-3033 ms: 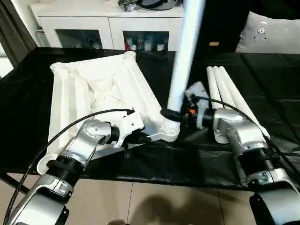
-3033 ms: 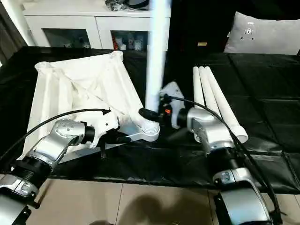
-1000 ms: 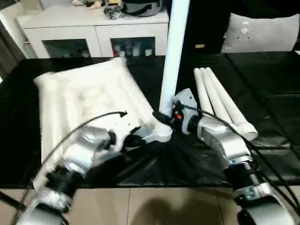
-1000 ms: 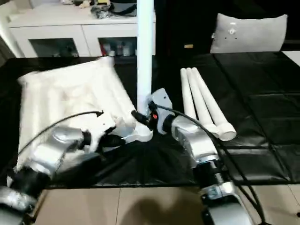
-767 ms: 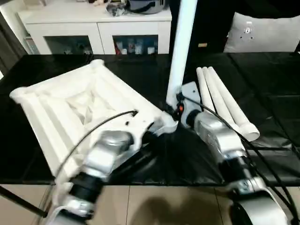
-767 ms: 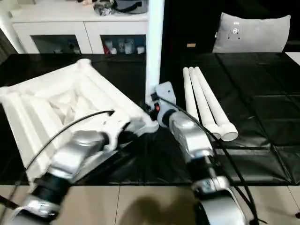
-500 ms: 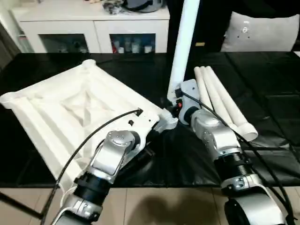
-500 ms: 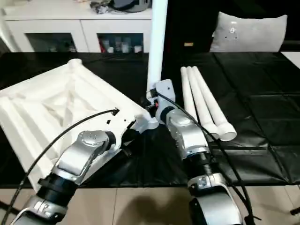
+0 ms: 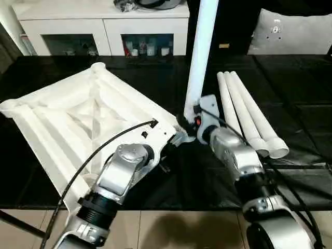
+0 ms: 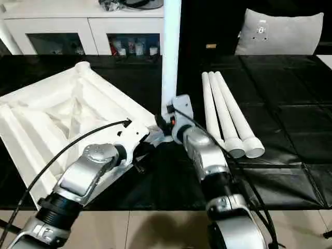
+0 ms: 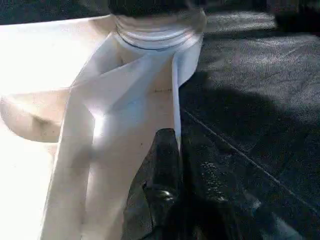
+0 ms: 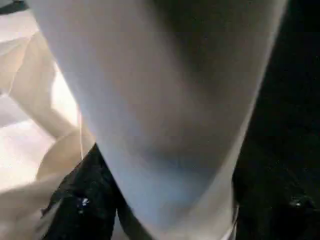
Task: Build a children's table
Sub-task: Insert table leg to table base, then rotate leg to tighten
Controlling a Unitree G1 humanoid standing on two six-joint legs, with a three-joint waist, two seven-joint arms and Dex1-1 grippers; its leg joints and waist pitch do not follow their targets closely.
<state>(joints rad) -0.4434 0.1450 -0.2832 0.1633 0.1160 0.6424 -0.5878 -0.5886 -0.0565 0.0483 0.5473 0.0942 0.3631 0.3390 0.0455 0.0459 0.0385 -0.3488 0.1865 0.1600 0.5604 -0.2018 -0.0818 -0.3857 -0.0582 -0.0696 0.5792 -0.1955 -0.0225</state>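
The children's table top [image 9: 78, 119] lies upside down on the black cloth, ribs up. One white leg [image 9: 199, 57] stands upright in its near right corner socket [image 9: 182, 136]. My right gripper [image 9: 188, 120] is at the foot of that leg. In the right wrist view the leg [image 12: 165, 125] passes between the black fingers [image 12: 75, 205], with a gap on one side, so the jaws are open around it. My left gripper [image 11: 167, 160] is shut on the top's rim just below the socket [image 11: 155, 30]. Three more legs [image 9: 249, 111] lie side by side to the right.
A white cabinet [image 9: 104, 26] with glass doors stands behind the table. A grey cushion [image 9: 295, 33] is at the back right. Black cloth [image 9: 290, 171] covers the work surface, whose front edge runs just below my forearms.
The table top has swung round on the cloth with my left arm, its far corner moving left. The leg stays upright in the socket. The head camera has also shifted.
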